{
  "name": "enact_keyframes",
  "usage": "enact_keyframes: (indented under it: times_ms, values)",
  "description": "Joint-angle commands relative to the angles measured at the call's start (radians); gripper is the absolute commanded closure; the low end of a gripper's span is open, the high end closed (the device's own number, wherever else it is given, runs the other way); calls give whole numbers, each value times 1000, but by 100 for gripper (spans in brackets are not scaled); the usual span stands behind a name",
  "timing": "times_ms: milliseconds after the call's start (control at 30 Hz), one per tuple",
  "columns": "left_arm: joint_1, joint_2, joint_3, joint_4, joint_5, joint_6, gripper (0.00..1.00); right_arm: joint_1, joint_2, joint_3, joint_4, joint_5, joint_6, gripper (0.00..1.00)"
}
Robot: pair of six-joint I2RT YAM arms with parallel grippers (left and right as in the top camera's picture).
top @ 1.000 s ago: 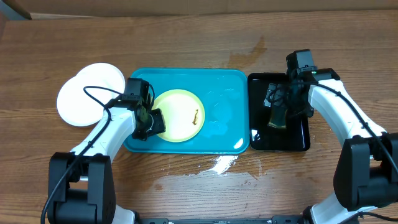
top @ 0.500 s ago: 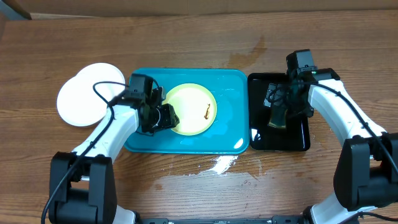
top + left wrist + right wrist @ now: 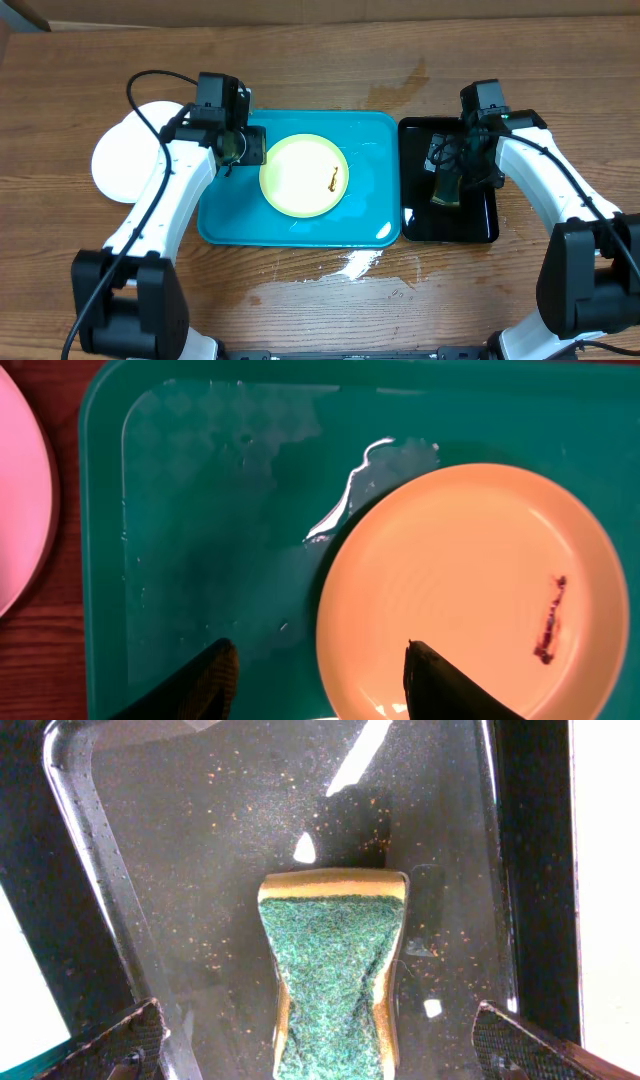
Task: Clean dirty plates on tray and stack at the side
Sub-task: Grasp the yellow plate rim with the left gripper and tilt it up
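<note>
A pale yellow-green plate [image 3: 300, 178] with a dark smear [image 3: 332, 180] lies flat in the middle of the turquoise tray [image 3: 235, 225]. My left gripper [image 3: 251, 148] hovers open at the plate's left rim. In the left wrist view one finger [image 3: 205, 680] is over wet tray [image 3: 200, 510] and the other is over the plate [image 3: 470, 580]; nothing is held. Two white plates [image 3: 135, 158] overlap on the table left of the tray. My right gripper [image 3: 330, 1050] stands wide open astride a green sponge [image 3: 335, 970], apart from it.
The sponge [image 3: 445, 186] lies in a glossy black tray [image 3: 470, 225] right of the turquoise one, under the right arm. A patch of spilled water [image 3: 355, 262] marks the wood in front of the trays. The table's back edge meets a wall.
My left gripper slid the yellow-green plate right to the tray's middle, opened off it and drew back toward the tray's far-left corner. The right arm has stayed still.
</note>
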Motion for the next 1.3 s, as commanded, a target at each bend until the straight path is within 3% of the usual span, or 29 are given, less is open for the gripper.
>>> enact_keyframes:
  times_ms: [0, 133, 267, 633, 867, 1000, 1133, 1267]
  values:
    - [3, 89, -14, 14, 9, 27, 44, -2, 3, -2, 4, 0, -3, 0]
    - [3, 174, -14, 45, 136, 36, 47, -2, 3, -2, 4, 0, -3, 0]
    - [3, 216, -14, 63, 143, 36, 51, -2, 3, -2, 4, 0, -3, 0]
    - [-11, 266, -16, 28, 155, 34, 81, -2, 3, -2, 2, -13, -2, 0]
    - [-23, 265, -17, -28, 164, -117, 87, -2, 3, -2, -61, -53, -2, 0]
    - [-23, 265, -17, -58, 267, -161, 92, -2, 3, -2, -109, -51, 1, 0]
    - [-23, 263, -16, -67, 274, -201, 90, -2, 3, -2, -121, -50, 0, 0]
    - [-26, 252, -14, -50, 246, -160, 78, -2, 3, -2, -121, -51, 6, 0]
